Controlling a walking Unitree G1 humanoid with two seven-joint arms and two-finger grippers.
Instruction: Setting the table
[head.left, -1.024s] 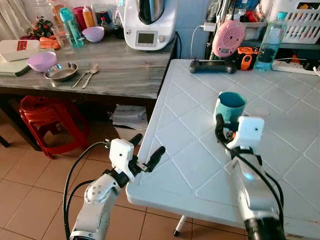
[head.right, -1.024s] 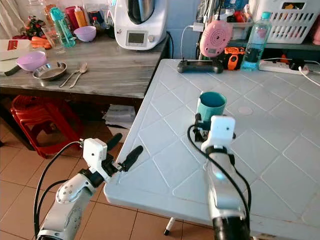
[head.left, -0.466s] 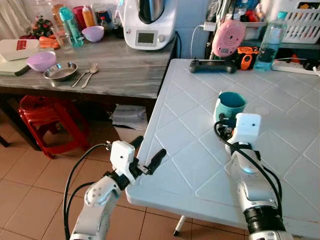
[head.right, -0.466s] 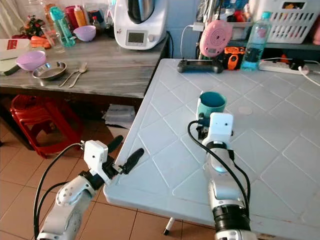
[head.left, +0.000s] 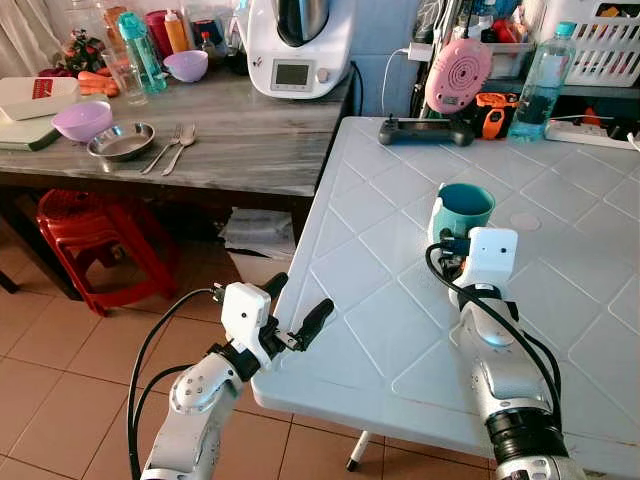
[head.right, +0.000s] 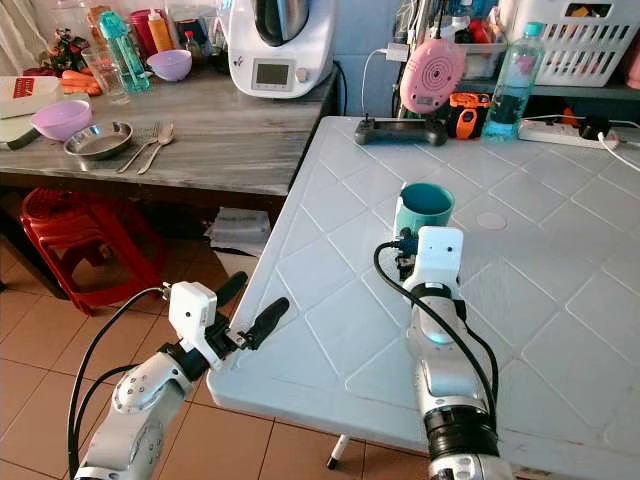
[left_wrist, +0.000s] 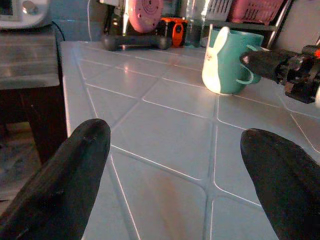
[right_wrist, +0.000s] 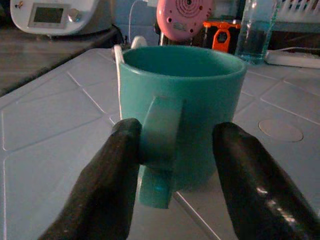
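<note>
Here's the big pale-blue moulded plastic tabletop (head.left: 380, 300) with its diamond grooves, and standing upright on it, a little toward eleven o'clock from its middle, is the teal ceramic mug (head.left: 460, 212), handle turned back to six o'clock where an arm can reach it. The right hand (right_wrist: 172, 165) sits at that handle with its two black fingers spread either side of it, one touching, not clenched, so I'd say the mug rests on its own base. At eight o'clock the left hand (head.left: 298, 305) hovers released at the tabletop's near edge, holding nothing.
</note>
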